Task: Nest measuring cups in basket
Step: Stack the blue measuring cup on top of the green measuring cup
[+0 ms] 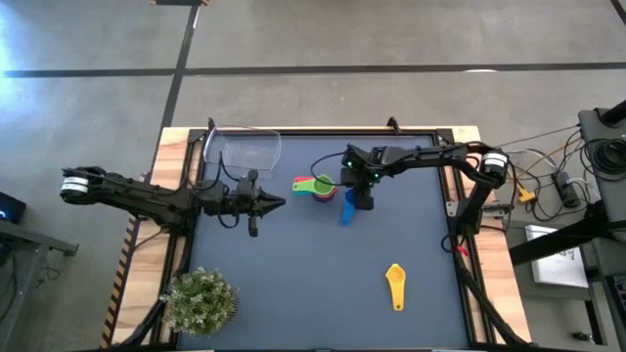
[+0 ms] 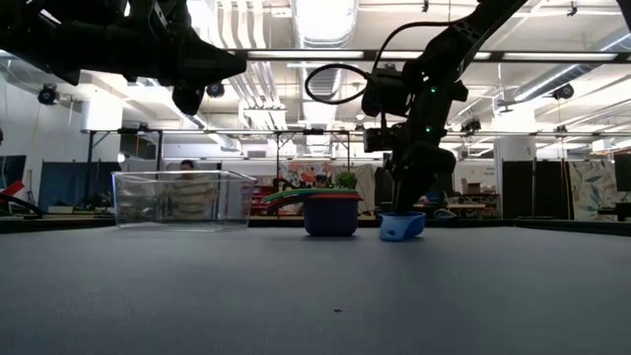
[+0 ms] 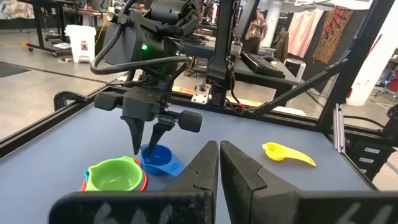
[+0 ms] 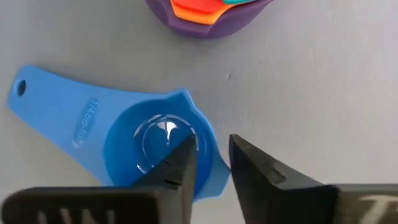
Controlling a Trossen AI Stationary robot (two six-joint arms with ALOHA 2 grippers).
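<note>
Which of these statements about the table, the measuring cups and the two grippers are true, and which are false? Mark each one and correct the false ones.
1. The basket has cups inside. False: it is empty.
2. The right gripper is at the blue cup, one finger inside the bowl and one outside its rim. True.
3. The yellow cup lies alone, apart from the others. True.
4. The green cup sits on top of the nested stack. True.
5. The left gripper holds a cup. False: it is shut on nothing, beside the stack.
6. The plant stands inside the basket. False: it stands on the table's near left corner.
</note>
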